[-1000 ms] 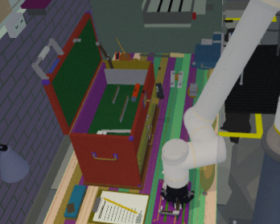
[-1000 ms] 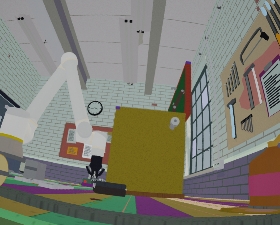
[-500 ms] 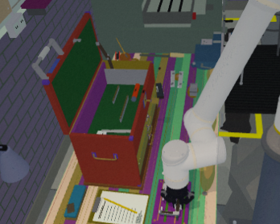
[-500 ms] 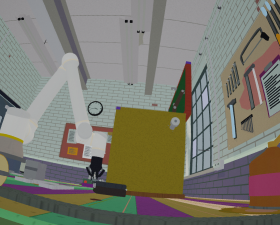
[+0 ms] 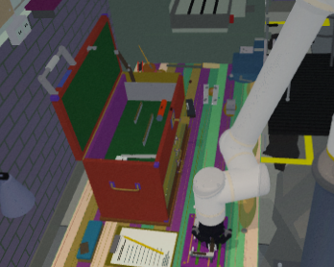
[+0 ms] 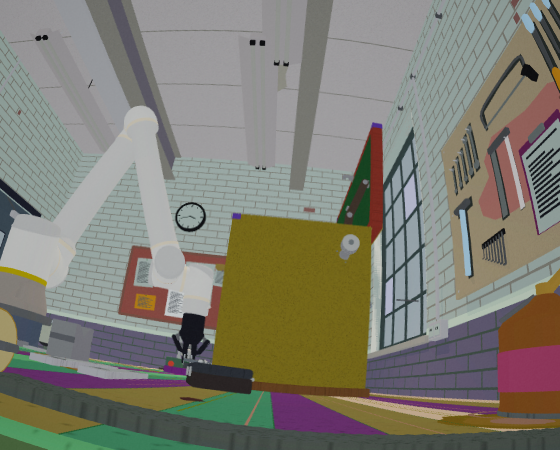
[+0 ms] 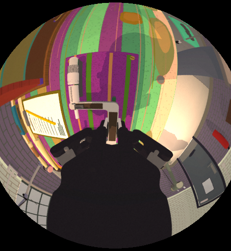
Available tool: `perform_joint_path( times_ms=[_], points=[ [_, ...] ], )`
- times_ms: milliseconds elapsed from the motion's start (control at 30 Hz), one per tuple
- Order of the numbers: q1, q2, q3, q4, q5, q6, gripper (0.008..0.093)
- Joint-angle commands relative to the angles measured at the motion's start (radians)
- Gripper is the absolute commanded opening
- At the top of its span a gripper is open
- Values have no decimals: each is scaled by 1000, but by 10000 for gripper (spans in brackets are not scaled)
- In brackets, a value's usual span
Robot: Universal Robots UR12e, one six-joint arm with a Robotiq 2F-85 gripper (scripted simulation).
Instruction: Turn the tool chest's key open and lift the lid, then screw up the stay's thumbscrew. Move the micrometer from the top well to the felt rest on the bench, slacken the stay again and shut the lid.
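The micrometer [image 7: 92,103] has a grey frame with brown inlay and a white ribbed thimble, and it lies on the purple felt rest [image 7: 105,90] at the near end of the bench. The red tool chest [image 5: 133,158] stands to the left of the rest with its green-lined lid [image 5: 88,91] propped upright. The stay's thumbscrew knob [image 6: 349,245] shows on the chest's ochre end wall. My gripper [image 7: 112,132] points down over the rest [image 5: 205,245] and is clamped on the micrometer's frame.
The near bench edge lies just past the felt rest. A clipboard with a yellow pencil [image 5: 143,247] lies left of the rest, beside a blue box [image 5: 88,240]. A dark flat object [image 6: 220,377] lies on the bench beside the chest. Small fittings [image 5: 211,93] sit further along the striped bench.
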Motion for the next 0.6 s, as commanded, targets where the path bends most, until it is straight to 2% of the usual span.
perform_joint_path(
  times_ms=[0,467,567],
  points=[
    [0,0,-1,0,0,0,80],
    [0,0,0,0,0,0,80],
    [0,0,0,0,0,0,130]
  ],
)
